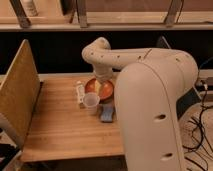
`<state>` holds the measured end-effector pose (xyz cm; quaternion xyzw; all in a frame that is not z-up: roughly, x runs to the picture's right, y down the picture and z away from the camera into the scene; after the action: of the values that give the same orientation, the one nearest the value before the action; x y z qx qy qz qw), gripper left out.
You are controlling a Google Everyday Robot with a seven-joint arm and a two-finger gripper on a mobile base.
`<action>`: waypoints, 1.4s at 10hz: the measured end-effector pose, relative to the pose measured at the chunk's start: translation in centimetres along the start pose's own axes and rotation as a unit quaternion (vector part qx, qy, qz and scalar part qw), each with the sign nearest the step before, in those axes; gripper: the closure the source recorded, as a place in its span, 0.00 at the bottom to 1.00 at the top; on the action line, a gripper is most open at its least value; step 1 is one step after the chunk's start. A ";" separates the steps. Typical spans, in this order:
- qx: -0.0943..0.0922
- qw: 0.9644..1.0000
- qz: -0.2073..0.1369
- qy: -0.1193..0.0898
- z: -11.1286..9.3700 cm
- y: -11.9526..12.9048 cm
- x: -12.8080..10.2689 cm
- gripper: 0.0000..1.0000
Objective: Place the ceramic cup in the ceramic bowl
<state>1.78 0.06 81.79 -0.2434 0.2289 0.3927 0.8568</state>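
Observation:
The ceramic bowl [92, 86], shallow and orange-red, sits on the wooden table [60, 125] near its back edge. The ceramic cup [91, 102], small and off-white, stands upright on the table just in front of the bowl's left part, touching nothing but the table. My gripper [103, 88] hangs from the bent arm directly over the bowl, behind and slightly right of the cup. It is open and holds nothing. The arm hides a bit of the bowl's back edge.
A slim white tube-shaped bottle [80, 93] lies left of the bowl and cup. A flat blue-grey object [106, 114] lies right of the cup, in front of the bowl. A tall woven panel [20, 87] stands along the table's left side. My white body [155, 105] fills the right.

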 end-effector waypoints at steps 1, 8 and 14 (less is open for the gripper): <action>-0.005 1.000 -0.001 0.009 0.8 0.4 0.3 0.20; -0.049 0.998 -0.030 0.021 3.7 3.9 -2.1 0.21; -0.092 0.993 -0.066 0.032 5.4 6.2 -3.2 0.77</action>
<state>-3.86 5.09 86.36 -0.3485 0.2025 0.3464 0.8471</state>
